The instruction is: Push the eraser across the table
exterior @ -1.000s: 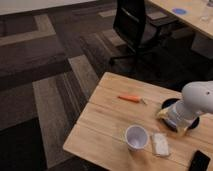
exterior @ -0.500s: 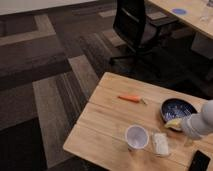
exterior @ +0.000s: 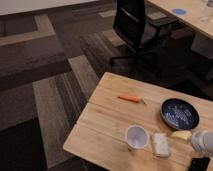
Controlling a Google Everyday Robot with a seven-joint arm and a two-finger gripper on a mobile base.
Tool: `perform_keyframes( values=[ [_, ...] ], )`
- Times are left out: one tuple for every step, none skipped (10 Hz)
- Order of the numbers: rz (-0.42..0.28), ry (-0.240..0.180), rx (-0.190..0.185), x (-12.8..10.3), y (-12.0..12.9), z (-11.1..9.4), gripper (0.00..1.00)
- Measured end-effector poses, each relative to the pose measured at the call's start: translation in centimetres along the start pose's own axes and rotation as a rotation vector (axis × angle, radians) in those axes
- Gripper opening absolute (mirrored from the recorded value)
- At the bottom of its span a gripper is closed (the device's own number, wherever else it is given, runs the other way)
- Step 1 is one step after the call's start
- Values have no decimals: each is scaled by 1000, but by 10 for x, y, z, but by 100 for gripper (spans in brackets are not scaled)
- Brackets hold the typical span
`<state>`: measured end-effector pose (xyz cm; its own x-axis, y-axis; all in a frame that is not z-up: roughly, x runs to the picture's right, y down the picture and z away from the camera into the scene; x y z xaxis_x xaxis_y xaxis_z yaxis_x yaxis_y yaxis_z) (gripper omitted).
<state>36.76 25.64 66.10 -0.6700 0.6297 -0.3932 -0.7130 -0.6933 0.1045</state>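
The eraser (exterior: 160,144), a small whitish-grey block, lies flat on the light wooden table (exterior: 110,120) near the front edge, just right of a white paper cup (exterior: 136,137). My gripper (exterior: 183,135) shows as a pale tip on the white arm (exterior: 204,142) at the right edge of the view. It is a short way right of the eraser and apart from it.
A thin orange pen (exterior: 131,98) lies farther back on the table. A dark blue bowl (exterior: 180,113) stands behind the gripper. A black phone (exterior: 199,164) lies at the front right corner. A black office chair (exterior: 136,30) stands beyond the table, and another desk with a blue disc (exterior: 178,11) is at the top right.
The arm has drawn back to the right and down, uncovering the blue bowl. The eraser, cup and pen have not moved.
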Motion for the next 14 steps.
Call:
perform_keyframes(
  values=[
    [1,-1,0,0,0,-1,65],
    [0,0,0,0,0,0,65],
    [0,0,-1,0,1,0,65],
    [-1,1,-3,0,1,0,65],
    [-13,12,-15,5,4,4,65],
    [-23,24,-34,12,5,9,65],
    [-24,30,-41,14,3,11,65],
    [-23,40,-45,16,-1,15,65],
    [-21,43,-44,16,-6,18,65],
    [-14,48,-36,15,-13,21,65],
    [-10,48,-23,14,-21,20,65],
    [-5,38,-4,11,-31,18,65],
    [22,22,41,7,-55,10,65],
    [58,-3,95,3,-82,-5,65]
  ],
)
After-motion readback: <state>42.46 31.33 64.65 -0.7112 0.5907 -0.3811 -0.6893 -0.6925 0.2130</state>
